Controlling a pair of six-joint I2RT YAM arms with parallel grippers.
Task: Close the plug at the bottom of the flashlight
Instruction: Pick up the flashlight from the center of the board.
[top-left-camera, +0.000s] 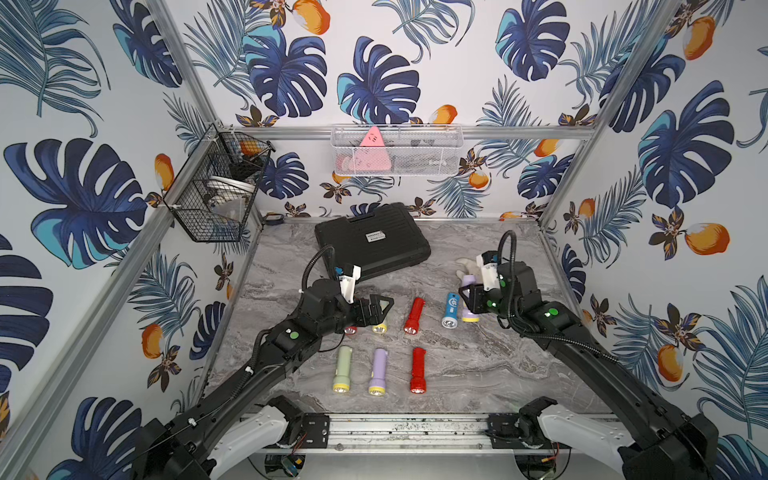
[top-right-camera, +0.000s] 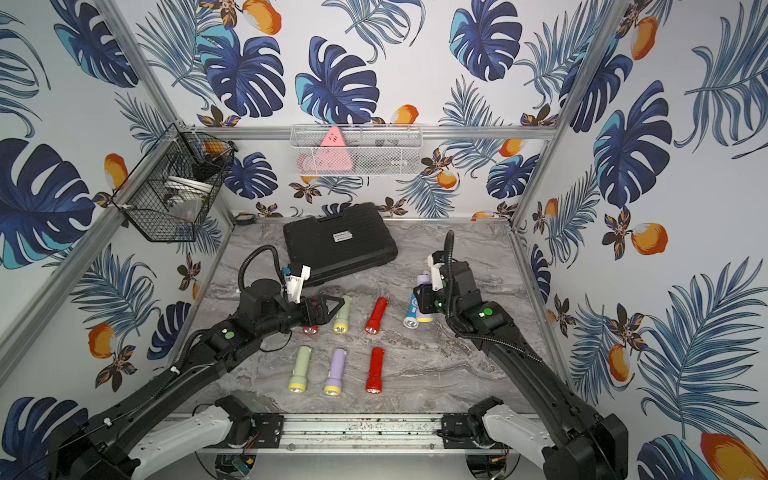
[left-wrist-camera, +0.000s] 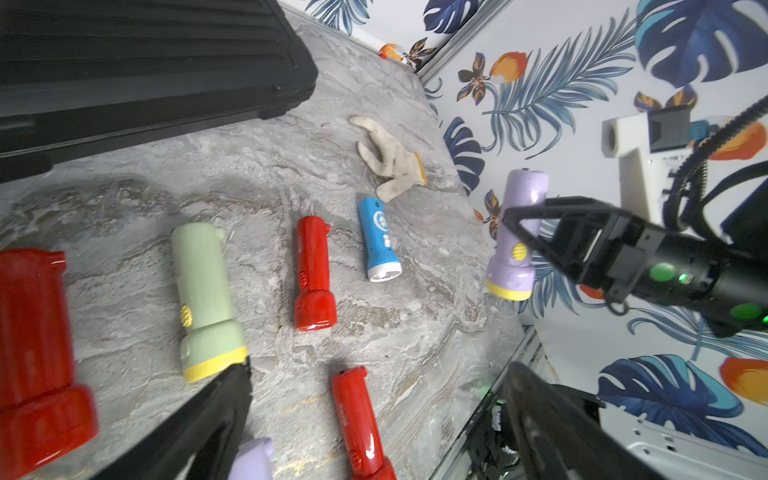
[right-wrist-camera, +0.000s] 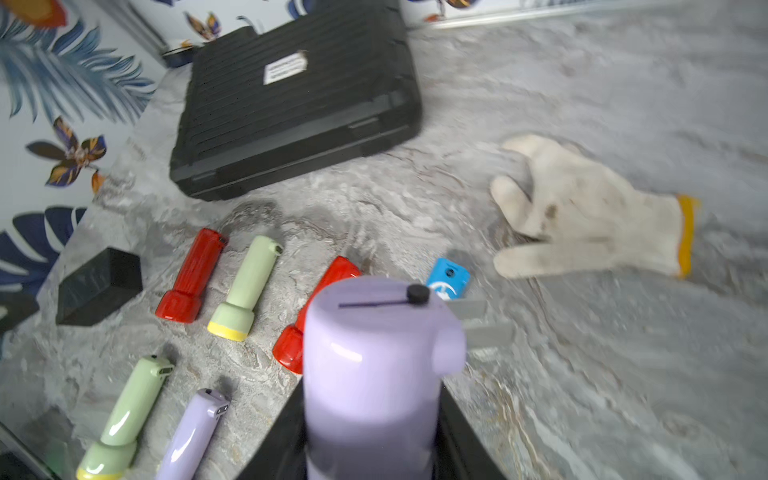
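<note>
On the far wall, mesh basket (top-left-camera: 436, 160) holds a pink triangle (top-left-camera: 371, 150); right hand (left-wrist-camera: 521, 226) grips purple flashlight (right-wrist-camera: 372, 374), left hand (top-left-camera: 380, 309) wide.

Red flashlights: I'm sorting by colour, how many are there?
3 red flashlights: one at the back row's left end, one left of the blue flashlight, one at the front row's right end. No others show.

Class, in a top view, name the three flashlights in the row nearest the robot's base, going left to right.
Pale green plastic flashlight with yellow rim → lilac plastic flashlight with yellow rim → red plastic flashlight.
</note>
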